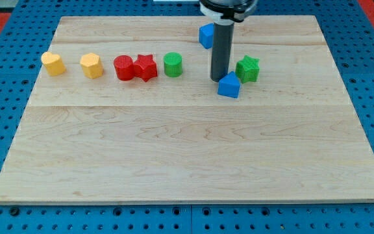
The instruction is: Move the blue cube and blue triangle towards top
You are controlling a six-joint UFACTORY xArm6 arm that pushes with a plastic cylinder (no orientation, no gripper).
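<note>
Showing two blue (206,35), two yellow (53,64)

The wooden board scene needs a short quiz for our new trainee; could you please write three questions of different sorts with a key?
1. True or false: my tip sits just to the view's left of the lower blue block.
2. Which block touches the red star? A) the red cylinder B) the green cylinder C) the green star
3. Fill in: the two blocks farthest to the view's left, and, are coloured ____.

Key: 1 true; 2 A; 3 yellow.
</note>
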